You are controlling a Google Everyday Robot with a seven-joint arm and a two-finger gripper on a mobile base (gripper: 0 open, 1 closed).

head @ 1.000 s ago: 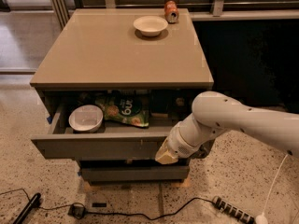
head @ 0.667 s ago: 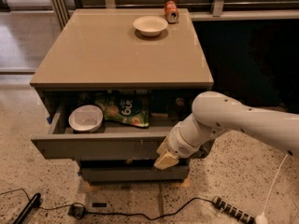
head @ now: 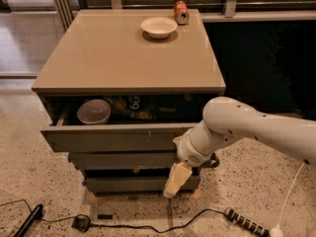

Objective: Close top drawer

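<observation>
The top drawer (head: 113,138) is a wide grey flat-fronted drawer under the tan cabinet top (head: 123,58). It stands partly open. Inside it are a white bowl (head: 94,111) at the left and a green snack bag (head: 133,106) in the middle, both half in shadow. My gripper (head: 175,179) hangs on the white arm (head: 237,130) at the drawer's right end. It points down, below the top drawer's front and in front of the lower drawer fronts.
Two narrower grey drawer fronts (head: 123,160) sit below the top drawer. A white bowl (head: 159,27) and an orange can (head: 180,12) stand on the cabinet top at the back. A cable (head: 148,227), a power strip (head: 247,222) and a black object (head: 27,221) lie on the speckled floor.
The top drawer has slid further in, so less of the bowl and bag shows. My gripper is now in front of the lower drawers.
</observation>
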